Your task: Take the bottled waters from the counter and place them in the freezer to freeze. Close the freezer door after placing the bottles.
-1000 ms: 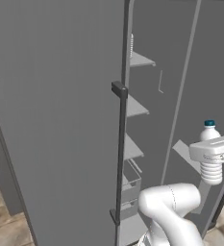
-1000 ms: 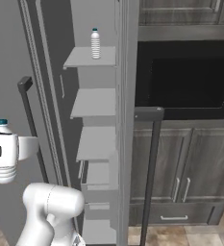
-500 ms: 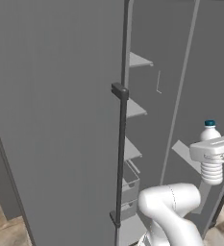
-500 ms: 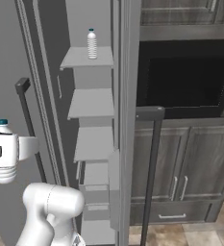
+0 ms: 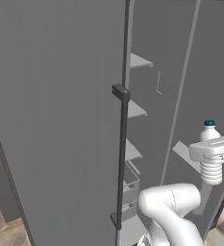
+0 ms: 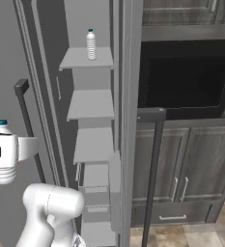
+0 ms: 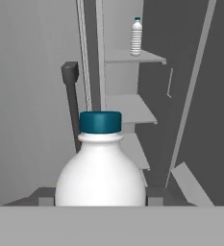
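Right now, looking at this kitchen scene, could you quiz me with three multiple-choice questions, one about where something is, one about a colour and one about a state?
1. Where does the small white ribbed plastic bottle that is not being carried stand?
A. on the top shelf inside the tall grey freezer
B. on the floor
C. inside the black built-in microwave

2. What colour is the cap of the bottle in the hand?
A. red
B. teal
C. yellow

3. What state is the plain matte-grey freezer door in?
A. shut
B. taken off
C. open

Answers:
1. A, the right base view shows it upright on the highest shelf.
2. B, the hand view shows a teal cap close up.
3. C, the shelves show past the door's edge.
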Controlling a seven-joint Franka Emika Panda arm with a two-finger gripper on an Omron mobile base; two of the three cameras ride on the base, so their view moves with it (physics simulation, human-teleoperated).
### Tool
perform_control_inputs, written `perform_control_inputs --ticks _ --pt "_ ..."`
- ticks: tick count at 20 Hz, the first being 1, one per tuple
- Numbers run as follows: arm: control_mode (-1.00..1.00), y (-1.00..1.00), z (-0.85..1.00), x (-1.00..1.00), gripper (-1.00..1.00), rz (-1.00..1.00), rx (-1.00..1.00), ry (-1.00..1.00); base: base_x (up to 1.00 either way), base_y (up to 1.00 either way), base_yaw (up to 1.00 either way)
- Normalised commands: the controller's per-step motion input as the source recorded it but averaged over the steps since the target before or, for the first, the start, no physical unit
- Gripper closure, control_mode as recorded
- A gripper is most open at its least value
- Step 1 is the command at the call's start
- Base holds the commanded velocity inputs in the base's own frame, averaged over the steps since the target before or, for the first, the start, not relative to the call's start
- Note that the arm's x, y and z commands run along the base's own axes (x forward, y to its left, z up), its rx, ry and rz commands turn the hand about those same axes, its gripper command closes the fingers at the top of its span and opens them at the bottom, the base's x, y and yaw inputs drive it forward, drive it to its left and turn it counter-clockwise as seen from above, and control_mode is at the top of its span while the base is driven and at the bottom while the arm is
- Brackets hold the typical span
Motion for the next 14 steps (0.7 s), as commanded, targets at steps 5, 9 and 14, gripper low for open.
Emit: perform_control_inputs --ticks 5,9,14 --pt "1.00 0.00 0.00 0.00 1.00 0.00 0.00 0.00 0.35 -0.20 0.05" --pt "1.00 0.00 0.00 0.00 1.00 0.00 0.00 0.00 0.21 -0.25 0.08" --pt "1.00 0.00 0.00 0.00 1.00 0.00 0.00 0.00 0.16 -0.21 0.08"
